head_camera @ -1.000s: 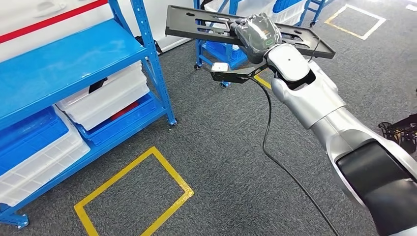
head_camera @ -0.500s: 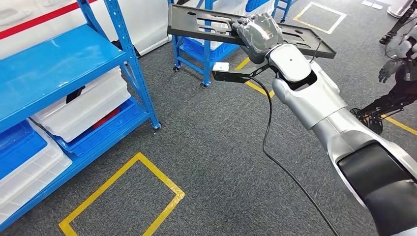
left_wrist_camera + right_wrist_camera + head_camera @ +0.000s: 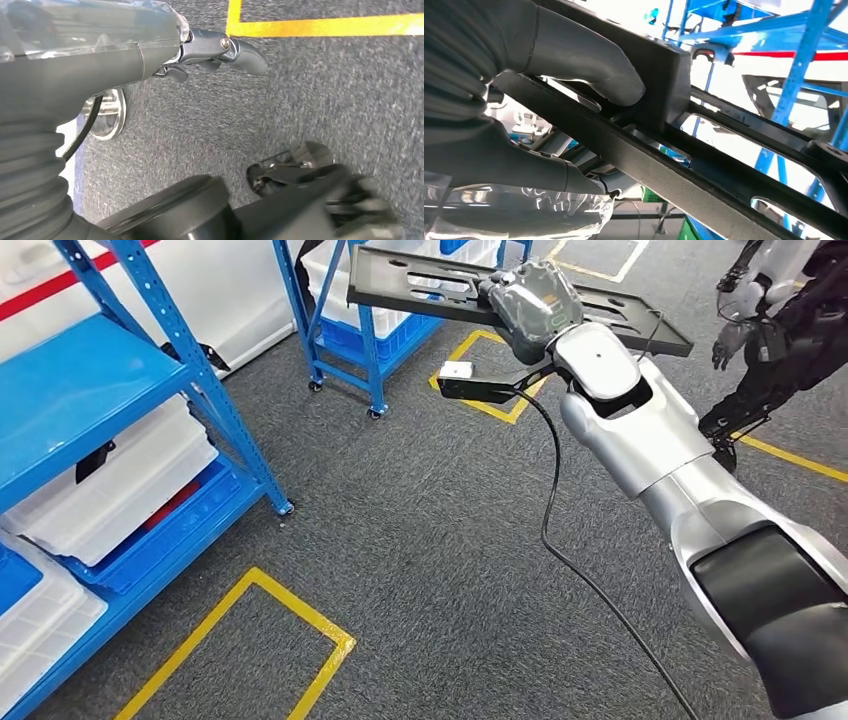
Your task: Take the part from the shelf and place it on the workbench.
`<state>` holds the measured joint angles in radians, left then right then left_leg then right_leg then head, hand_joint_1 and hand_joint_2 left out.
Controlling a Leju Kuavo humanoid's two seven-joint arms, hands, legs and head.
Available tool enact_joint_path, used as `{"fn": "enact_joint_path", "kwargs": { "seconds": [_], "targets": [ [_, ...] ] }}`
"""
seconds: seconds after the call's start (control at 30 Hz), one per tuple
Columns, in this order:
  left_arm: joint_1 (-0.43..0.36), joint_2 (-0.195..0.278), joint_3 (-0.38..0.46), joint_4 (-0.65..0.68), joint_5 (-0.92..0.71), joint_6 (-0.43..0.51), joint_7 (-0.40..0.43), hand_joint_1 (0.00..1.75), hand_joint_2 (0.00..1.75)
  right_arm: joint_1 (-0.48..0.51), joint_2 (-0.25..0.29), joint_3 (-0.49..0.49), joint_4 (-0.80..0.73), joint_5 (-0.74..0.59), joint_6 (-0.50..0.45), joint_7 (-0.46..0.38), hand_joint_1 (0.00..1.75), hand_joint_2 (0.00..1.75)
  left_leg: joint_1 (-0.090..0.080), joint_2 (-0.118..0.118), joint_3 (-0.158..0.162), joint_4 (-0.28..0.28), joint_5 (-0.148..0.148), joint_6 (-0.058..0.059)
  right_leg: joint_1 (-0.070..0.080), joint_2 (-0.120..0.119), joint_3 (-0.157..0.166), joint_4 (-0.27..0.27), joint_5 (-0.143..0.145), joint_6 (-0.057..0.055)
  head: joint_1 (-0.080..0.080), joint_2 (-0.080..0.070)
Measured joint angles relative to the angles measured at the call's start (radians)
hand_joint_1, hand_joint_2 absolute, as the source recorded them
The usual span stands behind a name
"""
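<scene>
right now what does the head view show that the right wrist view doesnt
Head view alone: the whole black part held out over grey carpet, the silver right arm, a yellow floor outline, white bins on the blue shelf, and another robot at the far right. Right wrist view alone: the thumb pressed against a raised block on the part's frame. Both: the right hand gripping the part, and blue shelving.
</scene>
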<state>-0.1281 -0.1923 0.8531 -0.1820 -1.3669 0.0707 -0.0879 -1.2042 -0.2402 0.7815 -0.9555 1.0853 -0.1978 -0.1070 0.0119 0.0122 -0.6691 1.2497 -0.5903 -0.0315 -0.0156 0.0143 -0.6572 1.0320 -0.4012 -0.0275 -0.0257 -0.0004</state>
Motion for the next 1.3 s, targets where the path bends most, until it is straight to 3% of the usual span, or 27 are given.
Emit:
{"fn": "enact_joint_path", "kwargs": {
  "seconds": [0.03,0.07,0.1,0.13,0.2,0.27,0.33,0.4,0.5,0.53,0.57,0.6,0.67,0.73,0.83,0.9,0.93,1.0,1.07,1.1,1.13,1.2,1.23,1.3],
  "targets": [
    [-0.001,0.000,0.000,0.000,0.000,-0.001,0.001,0.00,1.75,0.002,0.001,0.000,0.001,0.000,0.000,0.000,1.75,1.75,0.000,-0.003,-0.027,0.051,-0.013,0.001,0.002,0.009,0.000,0.000,0.000,-0.001,0.000,0.000],
    [-0.002,0.000,0.000,0.000,0.000,-0.001,0.001,0.00,1.75,0.003,0.001,0.000,0.001,0.000,0.000,0.000,1.75,1.75,-0.001,-0.004,-0.037,0.065,-0.005,0.003,0.005,0.019,0.001,0.001,0.000,-0.001,0.000,0.000],
    [-0.003,0.000,0.000,0.000,0.000,-0.001,0.002,0.00,1.75,0.003,0.002,0.000,0.002,0.000,0.000,-0.001,1.75,1.75,-0.001,-0.006,-0.028,0.037,0.023,0.007,0.006,0.028,0.002,0.001,0.000,-0.001,0.000,0.000],
    [-0.003,0.000,0.000,0.000,0.000,-0.002,0.003,0.00,1.75,0.003,0.002,0.000,0.002,0.000,0.000,-0.001,1.75,1.75,-0.001,-0.012,-0.003,-0.026,0.063,0.013,0.008,0.038,0.004,0.001,0.000,-0.001,0.000,0.000],
    [0.000,0.002,0.000,0.000,-0.001,-0.003,0.006,0.00,1.75,0.002,0.002,0.000,0.003,-0.001,0.000,0.000,1.75,1.75,-0.002,-0.048,0.055,-0.162,0.128,0.027,0.008,0.056,0.004,0.002,0.001,0.001,0.000,0.000],
    [0.000,0.003,0.000,0.000,-0.002,-0.005,0.008,0.00,1.75,0.002,0.001,0.000,0.004,-0.001,0.000,-0.001,1.75,1.75,-0.005,-0.071,0.079,-0.223,0.144,0.033,0.003,0.073,-0.005,0.002,0.006,0.011,0.000,0.000],
    [-0.001,0.002,0.001,0.000,-0.002,-0.005,0.010,0.00,1.75,0.003,-0.001,0.000,0.005,-0.001,0.000,-0.001,1.75,1.75,-0.005,-0.059,0.083,-0.236,0.147,0.036,-0.001,0.087,-0.011,-0.002,0.012,0.026,0.000,0.000],
    [-0.003,0.001,0.001,0.000,-0.004,-0.005,0.012,0.00,1.75,-0.001,-0.005,-0.004,0.005,-0.002,0.000,0.000,1.75,1.75,-0.002,-0.040,0.091,-0.251,0.156,0.046,0.001,0.063,-0.024,0.023,-0.007,0.035,0.000,0.000],
    [-0.005,-0.001,0.001,0.000,-0.008,-0.008,0.014,0.00,1.75,-0.008,-0.008,-0.006,0.005,-0.003,0.001,0.001,1.75,1.75,-0.003,-0.012,0.096,-0.260,0.160,0.054,0.000,0.003,-0.103,0.199,-0.097,0.044,0.000,0.000],
    [-0.004,-0.001,0.001,0.000,-0.008,-0.008,0.014,0.00,1.75,-0.008,-0.010,-0.007,0.005,-0.003,0.002,0.002,1.75,1.75,-0.003,-0.003,0.095,-0.259,0.159,0.054,-0.002,-0.003,-0.130,0.256,-0.116,0.048,0.000,0.000],
    [-0.004,-0.001,0.001,0.000,-0.008,-0.009,0.014,0.00,1.75,-0.007,-0.011,-0.007,0.005,-0.003,0.003,0.002,1.75,1.75,-0.003,0.005,0.096,-0.258,0.158,0.054,-0.005,-0.006,-0.140,0.280,-0.118,0.051,0.000,0.000],
    [-0.004,-0.001,0.001,0.000,-0.008,-0.010,0.014,0.00,1.75,-0.007,-0.013,-0.007,0.005,-0.003,0.004,0.002,1.75,1.75,-0.003,0.013,0.096,-0.257,0.156,0.052,-0.008,-0.010,-0.129,0.263,-0.101,0.053,0.000,0.000],
    [-0.005,-0.001,0.001,0.000,-0.008,-0.011,0.014,0.00,1.75,-0.009,-0.014,-0.009,0.005,-0.003,0.005,0.003,1.75,1.75,-0.002,0.028,0.098,-0.250,0.149,0.045,-0.010,-0.030,-0.058,0.132,-0.042,0.055,0.000,0.000],
    [-0.008,-0.001,0.001,0.000,-0.009,-0.013,0.014,0.00,1.75,-0.012,-0.014,-0.011,0.004,-0.003,0.005,0.004,1.75,1.75,-0.006,0.040,0.097,-0.240,0.140,0.034,-0.003,-0.051,0.000,0.024,-0.013,0.047,0.000,0.000],
    [-0.011,-0.001,0.001,0.000,-0.009,-0.017,0.017,0.00,1.75,-0.012,-0.018,-0.015,0.002,-0.003,0.006,0.009,1.75,1.75,-0.010,0.055,0.097,-0.238,0.134,0.020,0.005,-0.040,0.006,0.006,-0.015,0.026,0.000,0.000],
    [-0.013,-0.001,0.001,0.000,-0.009,-0.019,0.020,0.00,1.75,-0.013,-0.022,-0.018,-0.002,-0.004,0.008,0.012,1.75,1.75,-0.007,0.044,0.089,-0.214,0.112,0.010,0.003,-0.027,0.007,0.003,-0.013,0.014,0.000,0.000],
    [-0.013,-0.001,0.001,0.000,-0.009,-0.020,0.021,0.00,1.75,-0.014,-0.023,-0.020,-0.005,-0.004,0.009,0.013,1.75,1.75,-0.004,0.031,0.073,-0.176,0.087,0.007,0.001,-0.022,0.008,0.001,-0.012,0.008,0.000,0.000],
    [-0.014,-0.001,0.001,0.000,-0.008,-0.021,0.023,0.00,1.75,-0.015,-0.023,-0.022,-0.008,-0.004,0.011,0.015,1.75,1.75,-0.002,0.006,0.013,-0.045,0.025,0.004,0.003,-0.007,0.008,0.001,-0.012,0.001,0.000,0.000],
    [-0.014,-0.001,0.001,0.000,-0.007,-0.021,0.023,0.00,1.75,-0.013,-0.022,-0.022,-0.010,-0.004,0.012,0.018,1.75,1.75,-0.002,-0.002,-0.041,0.058,0.000,0.004,0.006,0.011,0.009,0.002,-0.012,-0.001,0.000,0.000],
    [-0.015,-0.001,0.001,0.000,-0.006,-0.021,0.023,0.00,1.75,-0.013,-0.022,-0.022,-0.010,-0.004,0.013,0.021,1.75,1.75,-0.002,-0.004,-0.045,0.057,0.015,0.007,0.008,0.021,0.010,0.002,-0.012,-0.001,0.000,0.000],
    [-0.016,-0.001,0.001,0.000,-0.005,-0.021,0.023,0.00,1.75,-0.013,-0.022,-0.022,-0.010,-0.004,0.013,0.024,1.75,1.75,-0.002,-0.007,-0.029,0.015,0.049,0.011,0.010,0.031,0.012,0.002,-0.012,-0.001,0.000,0.000],
    [-0.017,-0.001,0.001,0.000,-0.005,-0.021,0.023,0.00,1.75,-0.014,-0.022,-0.022,-0.011,-0.004,0.013,0.029,1.75,1.75,-0.003,-0.034,0.030,-0.123,0.124,0.023,0.012,0.049,0.015,0.003,-0.013,0.001,0.000,0.000],
    [-0.017,0.000,0.001,0.000,-0.005,-0.021,0.023,0.00,1.75,-0.015,-0.022,-0.023,-0.012,-0.004,0.013,0.030,1.75,1.75,-0.003,-0.049,0.055,-0.179,0.145,0.028,0.012,0.058,0.014,0.004,-0.012,0.003,0.000,0.000],
    [-0.018,0.000,0.001,0.000,-0.005,-0.022,0.023,0.00,1.75,-0.015,-0.022,-0.023,-0.012,-0.004,0.013,0.033,1.75,1.75,-0.006,-0.063,0.073,-0.222,0.148,0.032,0.007,0.074,0.007,0.002,-0.008,0.014,0.000,0.000]
  ]
}}
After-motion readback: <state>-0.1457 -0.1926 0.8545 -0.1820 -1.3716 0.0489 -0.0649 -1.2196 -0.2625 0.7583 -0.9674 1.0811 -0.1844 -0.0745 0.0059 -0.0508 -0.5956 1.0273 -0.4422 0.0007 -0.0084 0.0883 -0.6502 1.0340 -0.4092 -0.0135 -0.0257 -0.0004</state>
